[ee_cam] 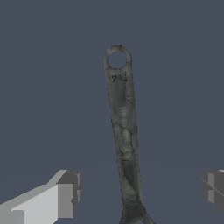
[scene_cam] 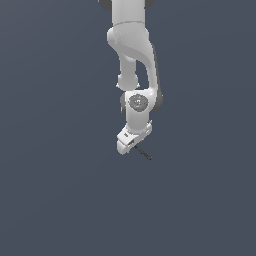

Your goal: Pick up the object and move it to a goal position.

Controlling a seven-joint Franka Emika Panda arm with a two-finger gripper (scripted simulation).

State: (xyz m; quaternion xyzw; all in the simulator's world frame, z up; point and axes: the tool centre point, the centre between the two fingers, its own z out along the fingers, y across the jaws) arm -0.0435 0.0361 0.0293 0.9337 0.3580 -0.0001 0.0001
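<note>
This is not a real room. It is a computer-made place: flat dark grey-blue all around, with only a smooth white robot arm (scene_cam: 131, 60) hanging down.

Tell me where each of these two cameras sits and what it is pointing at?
Exterior view: off the arm, its exact spot unclear, facing the white arm, the gripper and the thin dark object.
Wrist view: on the wrist, looking past two fingertips at the object between them, apart from both.
Shared: the object and the gripper.
</note>
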